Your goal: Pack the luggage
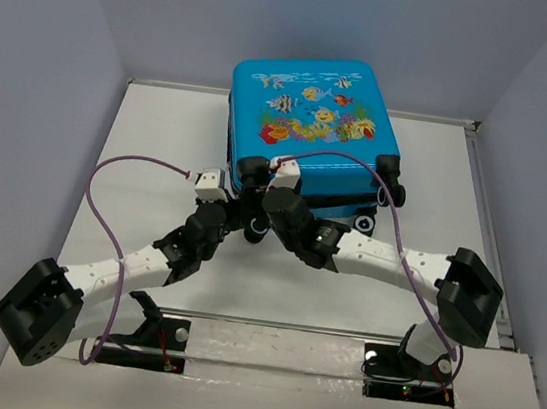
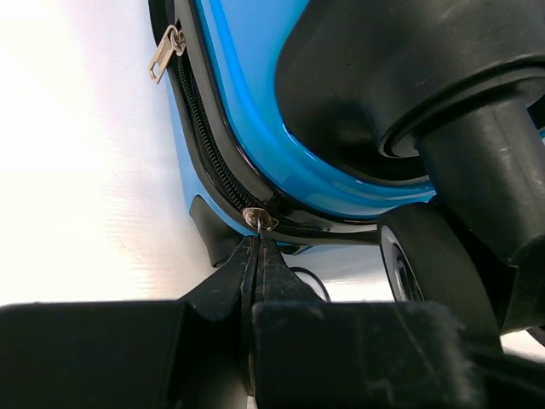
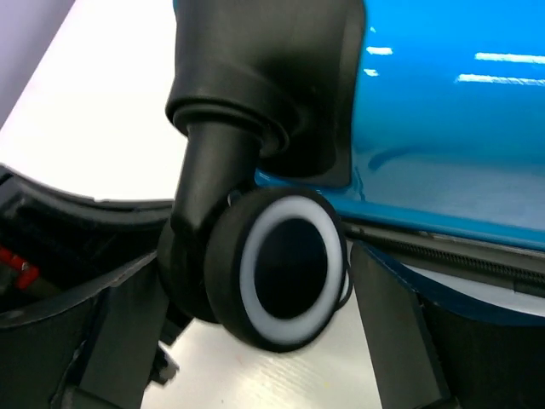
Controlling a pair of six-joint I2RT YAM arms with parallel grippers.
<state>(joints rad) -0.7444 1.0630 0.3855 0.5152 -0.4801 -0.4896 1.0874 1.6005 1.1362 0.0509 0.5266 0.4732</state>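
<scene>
White counter is seen boxed in by grey walls. The luggage is laid flat at the far centre of it, shut, fish print up, w/ its near-L corner turned towards both arms. L arm and R arm are stretched fwd to that corner, wrists close together. R jaws are held wide, set either side of a black-and-white wheel. A thin gap is seen on one side of it; contact on the other can't be told. L jaws are pressed shut on a small metal zip pull at the seam betw. the shells. A 2nd pull is seen hanging further along the zip.
</scene>
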